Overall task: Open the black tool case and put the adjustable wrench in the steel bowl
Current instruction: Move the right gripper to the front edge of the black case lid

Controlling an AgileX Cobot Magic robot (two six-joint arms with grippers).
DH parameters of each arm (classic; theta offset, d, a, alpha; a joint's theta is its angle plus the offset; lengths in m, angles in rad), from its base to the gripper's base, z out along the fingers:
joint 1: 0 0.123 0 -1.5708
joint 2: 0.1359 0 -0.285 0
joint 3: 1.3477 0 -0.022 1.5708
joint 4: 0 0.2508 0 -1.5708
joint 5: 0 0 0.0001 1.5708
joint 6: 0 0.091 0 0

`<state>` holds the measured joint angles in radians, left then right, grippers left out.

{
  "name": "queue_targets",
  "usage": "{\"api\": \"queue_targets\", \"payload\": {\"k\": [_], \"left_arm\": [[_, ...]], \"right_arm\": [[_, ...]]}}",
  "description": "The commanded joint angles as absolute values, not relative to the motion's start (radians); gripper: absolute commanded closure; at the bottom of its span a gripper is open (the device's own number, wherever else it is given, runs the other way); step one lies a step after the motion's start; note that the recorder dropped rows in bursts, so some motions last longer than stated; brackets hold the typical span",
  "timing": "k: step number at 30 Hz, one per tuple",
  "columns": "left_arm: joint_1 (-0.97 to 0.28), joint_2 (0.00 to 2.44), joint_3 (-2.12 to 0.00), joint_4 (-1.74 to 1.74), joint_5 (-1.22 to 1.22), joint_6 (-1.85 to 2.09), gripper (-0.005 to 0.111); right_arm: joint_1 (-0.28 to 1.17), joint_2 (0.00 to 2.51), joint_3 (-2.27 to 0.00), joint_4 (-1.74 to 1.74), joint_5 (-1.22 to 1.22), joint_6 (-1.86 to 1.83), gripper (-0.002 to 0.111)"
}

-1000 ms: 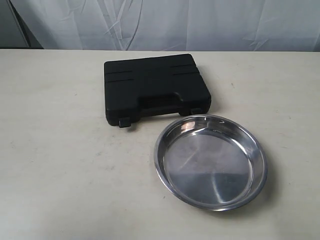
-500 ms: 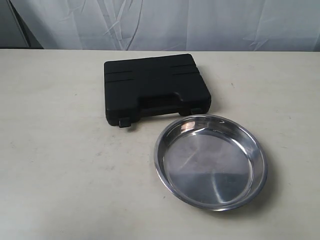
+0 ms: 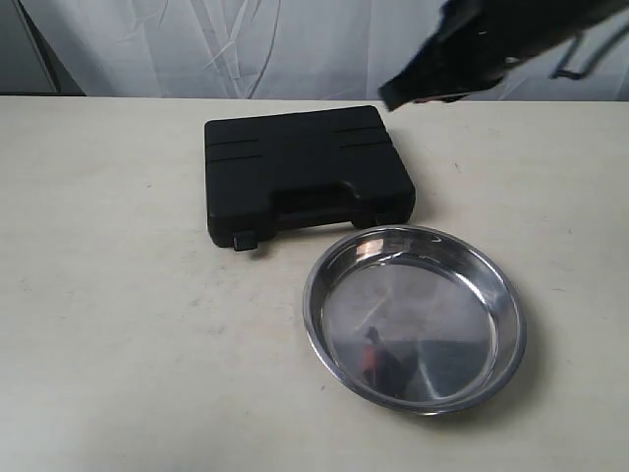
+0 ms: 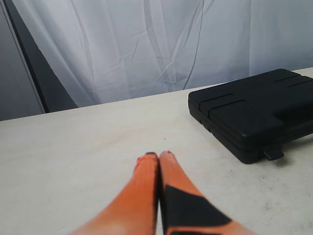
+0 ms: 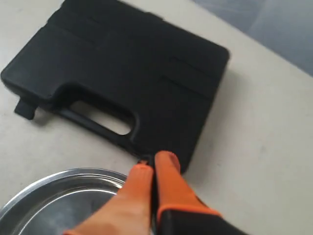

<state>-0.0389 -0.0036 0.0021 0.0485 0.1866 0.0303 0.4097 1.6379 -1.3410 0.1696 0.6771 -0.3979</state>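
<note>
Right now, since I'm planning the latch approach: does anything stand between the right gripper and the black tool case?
Nothing visible does. The right gripper hangs shut above the closed black tool case, only open air between them.

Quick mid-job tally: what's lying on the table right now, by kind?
black tool case: 1, lid shut
steel bowl: 1
adjustable wrench: 0 in view
Total: 2

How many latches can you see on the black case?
2. In the exterior view, one latch sticks out at the left end of the black tool case front edge; the other latch sits flush near the right end, by the steel bowl.
</note>
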Motion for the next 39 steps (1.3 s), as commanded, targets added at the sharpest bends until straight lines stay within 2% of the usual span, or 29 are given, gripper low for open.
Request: {"api": "queue_targets", "payload": {"k": [1, 7, 10, 13, 15, 22, 35, 39], "left_arm": [[-0.043, 0.0, 0.0, 0.047, 0.181, 0.03, 0.106], [-0.043, 0.0, 0.0, 0.047, 0.181, 0.03, 0.106], [-0.043, 0.0, 0.0, 0.047, 0.181, 0.03, 0.106], [-0.043, 0.0, 0.0, 0.047, 0.181, 0.03, 0.106], [-0.043, 0.0, 0.0, 0.047, 0.181, 0.03, 0.106], [-0.043, 0.0, 0.0, 0.047, 0.181, 0.03, 0.106], [-0.043, 0.0, 0.0, 0.047, 0.181, 0.03, 0.106], [-0.043, 0.0, 0.0, 0.047, 0.181, 0.03, 0.106]], "right_arm": [[0.484, 1.85, -1.547, 0.124, 0.791, -0.434, 0.108], [0.559, 2.062, -1.686, 0.0, 0.804, -0.546, 0.105], [0.597, 2.126, -1.706, -0.081, 0.807, -0.595, 0.092], [0.629, 2.174, -1.706, -0.161, 0.791, -0.595, 0.072], [0.64, 2.196, -1.706, -0.192, 0.776, -0.595, 0.063], [0.651, 2.239, -1.706, -0.212, 0.743, -0.602, 0.068], [0.651, 2.236, -1.706, -0.197, 0.866, -0.614, 0.068], [0.651, 2.227, -1.706, -0.193, 0.832, -0.623, 0.068]]}}
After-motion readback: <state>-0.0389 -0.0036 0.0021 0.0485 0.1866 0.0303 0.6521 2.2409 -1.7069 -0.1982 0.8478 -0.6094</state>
